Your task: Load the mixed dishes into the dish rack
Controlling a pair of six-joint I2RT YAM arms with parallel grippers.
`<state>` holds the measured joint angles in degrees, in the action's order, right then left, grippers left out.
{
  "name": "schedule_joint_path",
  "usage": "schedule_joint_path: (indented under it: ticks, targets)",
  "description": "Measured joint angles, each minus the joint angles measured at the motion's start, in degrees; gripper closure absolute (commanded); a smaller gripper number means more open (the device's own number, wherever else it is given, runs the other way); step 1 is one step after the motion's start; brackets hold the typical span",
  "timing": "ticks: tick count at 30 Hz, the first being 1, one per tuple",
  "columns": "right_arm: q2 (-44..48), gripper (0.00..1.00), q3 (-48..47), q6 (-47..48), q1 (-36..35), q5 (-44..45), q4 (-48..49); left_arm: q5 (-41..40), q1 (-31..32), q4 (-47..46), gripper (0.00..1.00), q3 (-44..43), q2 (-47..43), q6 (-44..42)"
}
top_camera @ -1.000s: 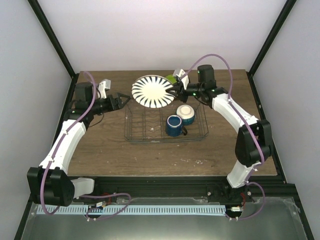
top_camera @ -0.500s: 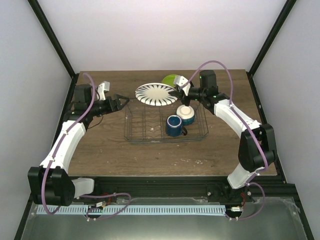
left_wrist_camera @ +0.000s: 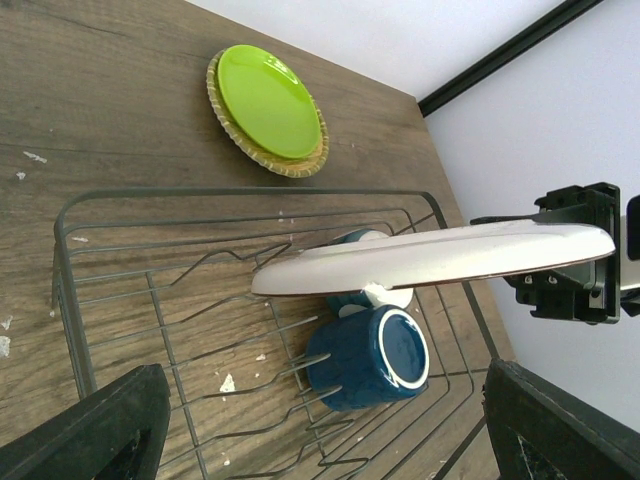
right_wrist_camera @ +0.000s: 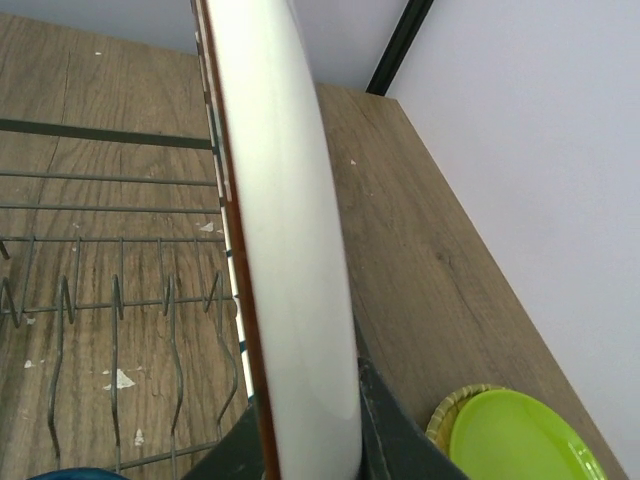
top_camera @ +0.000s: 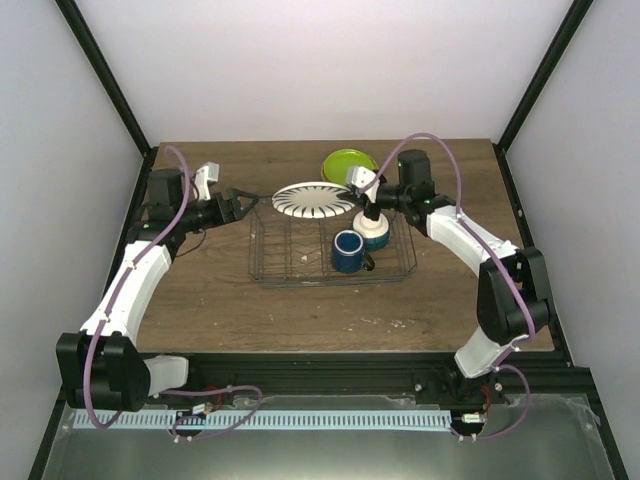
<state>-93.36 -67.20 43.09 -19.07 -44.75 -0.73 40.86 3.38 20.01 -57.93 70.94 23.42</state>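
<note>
Striped plate [top_camera: 313,199] is in the air over the dish rack [top_camera: 285,250], at the rack's 12 o'clock edge, lying close to flat. Right gripper [top_camera: 357,192] is clamped tight on the plate's 3 o'clock rim (right wrist view shows the rim wedged between the fingers). From the left wrist view the plate looks clear of the wires. Dark blue mug [top_camera: 347,251] sits in the rack right of centre, with the cream bowl [top_camera: 373,232] touching it at its 1 o'clock, also in the rack. Green plate [top_camera: 350,163] is flat on the table at 1 o'clock from the rack, apart from it. Left gripper [top_camera: 243,203] is at the rack's 10 o'clock corner, jaws spread wide, holding nothing.
</note>
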Motion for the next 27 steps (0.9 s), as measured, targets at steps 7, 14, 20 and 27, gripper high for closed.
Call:
schedule_joint_path:
  ticks: [7,14,20,27]
  targets:
    - [0.0,0.99,0.6,2.0,-0.6,-0.2,1.2,0.0,-0.1,-0.2,0.13,0.0,0.1,0.0]
    - [-2.3,0.99,0.6,4.1,-2.0,0.6,1.9,0.2,-0.3,-0.2,0.13,0.0,0.2,0.0]
    - [-2.9,0.99,0.2,4.9,-2.8,0.9,2.5,0.6,-0.6,-0.2,0.13,0.0,0.9,0.0]
    - [-4.4,0.99,-1.4,5.9,-3.7,1.3,2.5,0.9,-0.8,-0.2,0.13,0.2,1.3,0.0]
